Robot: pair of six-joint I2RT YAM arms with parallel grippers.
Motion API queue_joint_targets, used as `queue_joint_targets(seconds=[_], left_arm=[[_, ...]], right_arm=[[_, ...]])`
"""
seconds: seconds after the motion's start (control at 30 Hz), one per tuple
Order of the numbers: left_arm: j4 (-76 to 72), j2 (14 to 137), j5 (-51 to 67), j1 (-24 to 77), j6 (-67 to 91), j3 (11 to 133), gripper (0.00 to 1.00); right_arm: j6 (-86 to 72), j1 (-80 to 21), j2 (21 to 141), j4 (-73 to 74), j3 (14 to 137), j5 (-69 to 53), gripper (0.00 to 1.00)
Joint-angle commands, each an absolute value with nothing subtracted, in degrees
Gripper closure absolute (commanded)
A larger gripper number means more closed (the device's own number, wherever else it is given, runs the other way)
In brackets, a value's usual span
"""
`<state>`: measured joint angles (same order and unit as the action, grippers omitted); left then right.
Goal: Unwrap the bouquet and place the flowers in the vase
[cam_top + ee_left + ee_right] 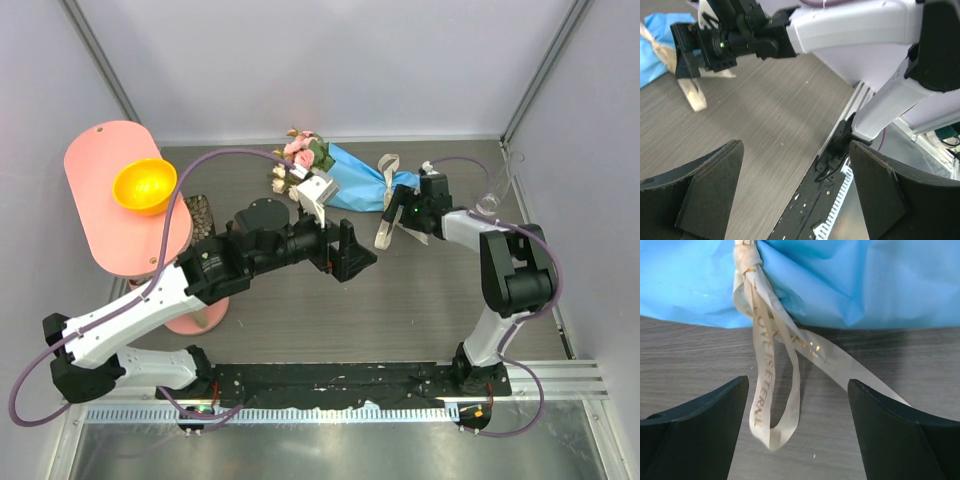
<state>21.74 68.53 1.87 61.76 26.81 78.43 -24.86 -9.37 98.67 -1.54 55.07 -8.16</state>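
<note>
Right end effector [797, 385] over ribbon [760, 390]; lettering wrist-view only.

Jaws wide apart on left gripper [796, 167] and right gripper [798, 390]

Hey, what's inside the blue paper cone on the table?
Pink and cream roses poke out of the wide end of the blue paper cone. Their stems cannot be seen: the paper covers them, and a cream ribbon ties it shut.
</note>
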Motion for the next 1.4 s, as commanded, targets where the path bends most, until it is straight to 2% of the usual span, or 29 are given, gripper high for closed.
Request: queue_joint_targets(seconds=[0.0, 0.1, 0.17, 0.3, 0.4, 0.43, 0.5, 0.53, 0.6, 0.63, 0.8, 1.07, 1.1, 1.17, 1.2, 1.3, 1.37], left_arm=[[21.63, 64.69, -0.97, 61.87, 26.54, 73.58, 0.09], [20.13, 61.53, -0.44, 61.87, 29.79, 68.22, 0.09], [19.51, 59.86, -1.05, 61.96, 31.37, 64.97, 0.09], [22.4, 57.31, -2.54, 61.96, 31.73, 63.72, 0.1], [23.47, 56.6, -3.51, 61.96, 31.73, 63.81, 0.09], [23.21, 56.08, -3.69, 61.96, 31.73, 63.72, 0.1], [21.71, 55.9, -3.43, 61.96, 31.82, 63.02, 0.09], [21.19, 56.16, -3.25, 61.96, 31.82, 62.76, 0.09], [20.57, 56.86, -2.29, 61.96, 31.73, 62.75, 0.09], [20.65, 57.82, -1.94, 61.96, 31.64, 62.67, 0.09], [21.45, 58.98, -2.72, 61.96, 30.68, 63.02, 0.09], [19.34, 59.06, -3.16, 61.96, 29.01, 62.14, 0.09], [19.16, 59.5, -3.34, 61.96, 28.74, 61.96, 0.08], [19.77, 60.2, -4.13, 61.96, 28.65, 61.96, 0.08], [20.21, 60.73, -4.13, 61.96, 28.74, 62.22, 0.08], [20.83, 60.47, -3.61, 61.96, 29.35, 62.49, 0.08], [20.48, 59.59, -3.95, 61.96, 29.79, 61.7, 0.08]], right_arm=[[-20.05, -13.35, 103.61, -0.36, 63.01, -1.85, 0.12], [-17.76, -15.72, 106.6, 1.76, 66.0, 4.97, 0.12], [-16.35, -18.1, 108.01, 2.89, 67.76, 8.77, 0.16], [-15.73, -20.91, 110.74, 3.08, 69.17, 15.46, 0.32], [-16.7, -21.8, 111.18, 2.9, 69.17, 15.12, 0.52], [-16.79, -22.06, 111.01, 2.99, 68.82, 15.03, 0.65], [-17.14, -22.5, 110.74, 2.99, 68.38, 14.07, 0.76], [-17.23, -22.76, 110.13, 3.34, 67.77, 13.11, 0.87], [-17.84, -24.16, 108.99, 3.78, 66.02, 12.92, 0.98], [-18.28, -24.78, 107.07, 3.52, 65.05, 12.66, 0.99], [-23.71, -27.5, 100.82, 0.36, 57.32, 6.87, 0.99], [-31.46, -34.71, 89.57, -2.9, 49.14, 4.31, 0.98], [-31.99, -35.15, 88.08, -3.25, 48.61, 3.0, 0.85], [-31.91, -35.25, 86.84, -2.29, 48.86, 1.94, 0.69], [-30.95, -35.33, 85.7, -0.98, 50.43, 2.63, 0.54], [-26.82, -35.33, 83.77, 5.52, 53.16, 4.12, 0.37], [-24.62, -35.16, 81.31, 8.08, 53.35, 4.22, 0.32]])
